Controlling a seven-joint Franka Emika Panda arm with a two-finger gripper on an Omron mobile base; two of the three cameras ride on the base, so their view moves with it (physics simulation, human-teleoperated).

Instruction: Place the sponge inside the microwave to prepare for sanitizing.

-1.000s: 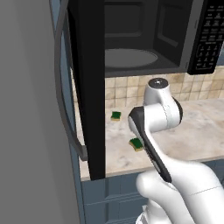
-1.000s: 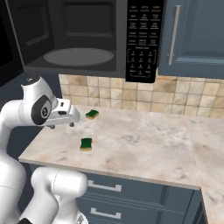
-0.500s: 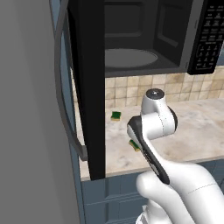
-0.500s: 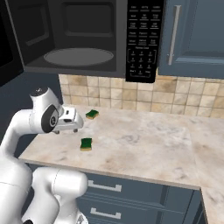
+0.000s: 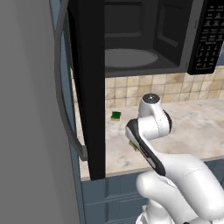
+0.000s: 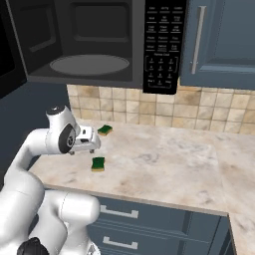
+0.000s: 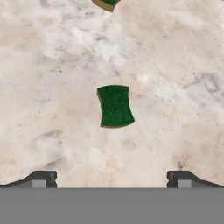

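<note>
Microwave (image 6: 89,40) door hangs wide open on the left, turntable bare, so the way in is ready. Over the last second the arm has sunk towards the worktop (image 6: 164,159) but the end effector (image 6: 88,144) is still well above it, its jaws spread wide and holding nothing. That looks like the start of a pick.

From the hand view, though, the nearer green sponge (image 7: 115,106) lies ahead of the fingertips, while the sponge (image 7: 106,3) with the tan layer only peeks in at the top edge. In the right base view that sponge (image 6: 104,130) lies just beyond the end effector, near the tiled wall, untouched.
</note>
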